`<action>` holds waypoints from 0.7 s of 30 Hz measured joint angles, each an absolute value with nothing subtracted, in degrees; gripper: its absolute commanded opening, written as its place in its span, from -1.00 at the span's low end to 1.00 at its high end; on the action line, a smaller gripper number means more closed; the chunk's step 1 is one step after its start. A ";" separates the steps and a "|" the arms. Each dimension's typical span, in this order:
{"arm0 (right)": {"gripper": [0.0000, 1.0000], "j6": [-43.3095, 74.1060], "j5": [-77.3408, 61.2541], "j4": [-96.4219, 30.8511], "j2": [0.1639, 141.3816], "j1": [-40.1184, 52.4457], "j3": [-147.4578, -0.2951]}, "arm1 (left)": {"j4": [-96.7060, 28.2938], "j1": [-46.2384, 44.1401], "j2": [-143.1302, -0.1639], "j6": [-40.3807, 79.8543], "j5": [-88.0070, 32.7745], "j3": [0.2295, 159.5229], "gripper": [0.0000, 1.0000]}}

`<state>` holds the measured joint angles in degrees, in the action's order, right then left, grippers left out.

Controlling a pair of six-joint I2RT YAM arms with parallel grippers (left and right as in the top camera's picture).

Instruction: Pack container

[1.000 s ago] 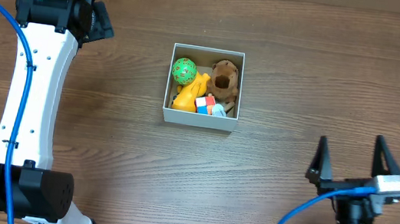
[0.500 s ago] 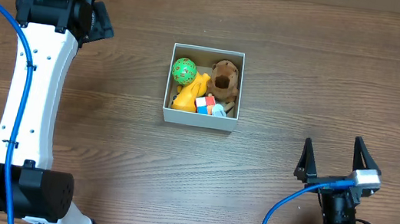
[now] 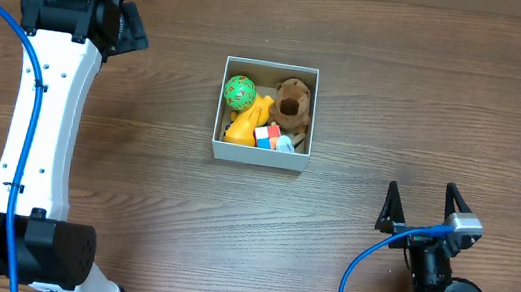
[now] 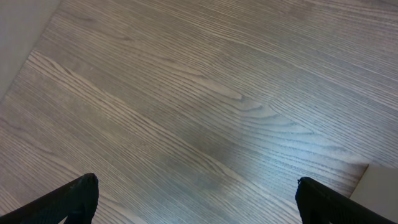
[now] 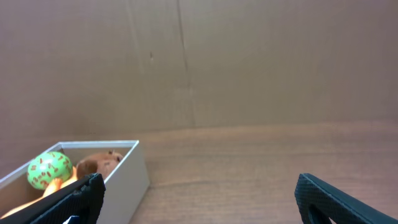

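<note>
The container (image 3: 260,154), a square white-walled cardboard box with a brown inside, sits at the table's middle. It holds a green ball (image 3: 239,91), an orange toy (image 3: 245,123), a brown plush (image 3: 292,105) and a small coloured cube (image 3: 267,137). The box (image 5: 127,171) and green ball (image 5: 49,170) also show at the lower left of the right wrist view. My right gripper (image 3: 419,208) is open and empty, raised above the table at the front right, well clear of the box. My left gripper (image 4: 198,199) is open and empty over bare wood at the far left; in the overhead view its fingers are hidden by the arm.
The white left arm (image 3: 45,98) runs down the table's left side with a blue cable. A box corner (image 4: 380,186) shows at the lower right of the left wrist view. A brown wall (image 5: 199,62) stands behind the table.
My right gripper has drawn back toward the front edge and to the left, still open. The left arm and the box contents have not moved.
</note>
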<state>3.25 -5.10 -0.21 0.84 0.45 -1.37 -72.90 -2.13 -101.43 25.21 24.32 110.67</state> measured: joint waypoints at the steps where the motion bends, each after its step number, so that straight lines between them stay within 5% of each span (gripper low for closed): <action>1: 1.00 3.29 -5.10 -0.73 0.84 0.45 -1.21 | -72.90 -2.13 -101.43 25.21 24.32 110.67 1.00; 21: 1.00 3.44 -5.13 -4.56 0.84 0.45 -1.06 | -72.93 -2.11 -101.43 25.21 24.32 110.67 1.00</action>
